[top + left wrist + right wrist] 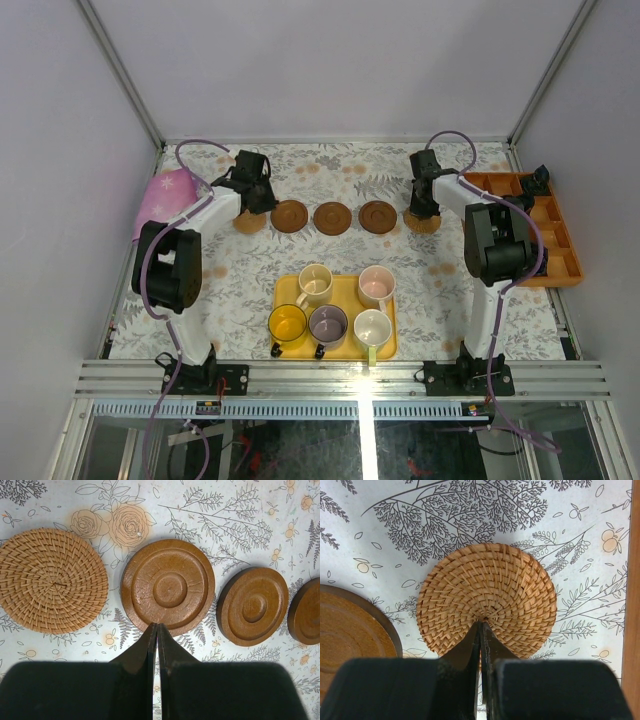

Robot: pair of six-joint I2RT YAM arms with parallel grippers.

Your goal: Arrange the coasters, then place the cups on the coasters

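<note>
The flowered table (240,290) is the largest thing, and a yellow tray (345,290) lies on it. An orange box (560,240) sits to the right of the tray and farther back. Beyond the tray, the left gripper (154,627) and the right gripper (481,625) both have their jaws pressed together and hold nothing. Five coasters (332,218) lie in a row beyond the tray, with woven ones at both ends. The right gripper's tips are over the right woven coaster. All five cups (327,325) stand on the tray.

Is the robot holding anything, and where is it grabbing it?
Nothing is held. Both are shut and empty: the left gripper at a brown wooden coaster's edge, the right gripper over a woven coaster.
</note>
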